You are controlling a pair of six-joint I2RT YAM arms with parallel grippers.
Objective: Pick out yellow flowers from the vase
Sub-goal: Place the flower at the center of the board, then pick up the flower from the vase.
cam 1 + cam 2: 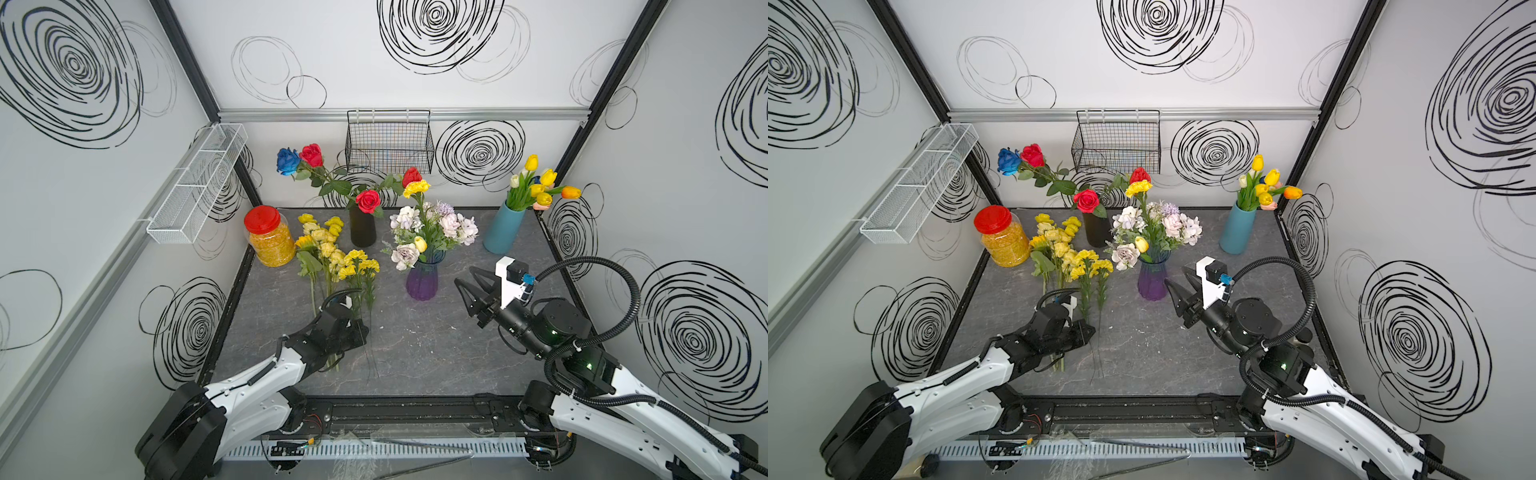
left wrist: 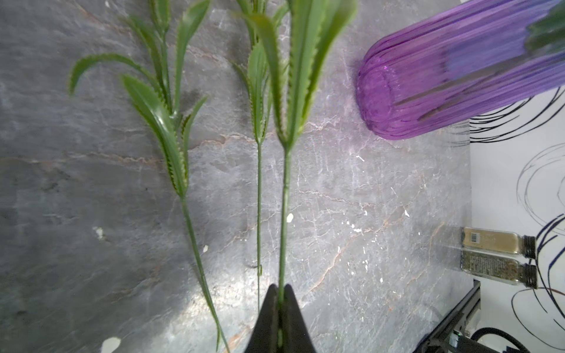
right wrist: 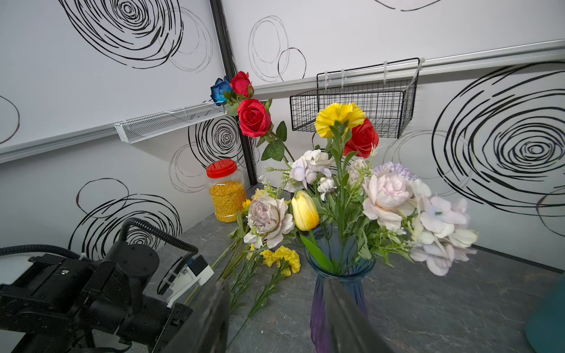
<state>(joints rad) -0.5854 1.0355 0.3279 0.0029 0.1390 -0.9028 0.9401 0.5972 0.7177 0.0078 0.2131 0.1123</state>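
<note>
The yellow tulip point(image 1: 420, 244), upright in the purple vase point(image 1: 422, 286), stands at ten o'clock from the nearer, half-open, empty right gripper point(image 1: 464, 277); the left gripper point(image 2: 280, 287), at the vase's eight o'clock, pinches a flat-lying carnation stem point(image 2: 284, 214).

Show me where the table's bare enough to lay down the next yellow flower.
Bare tabletop runs along the front, between the laid yellow flowers and the right gripper, in front of the purple vase. A smaller gap lies between purple vase and blue vase. Back left is crowded: jar, yellow flowers and black vase stand close together.
</note>
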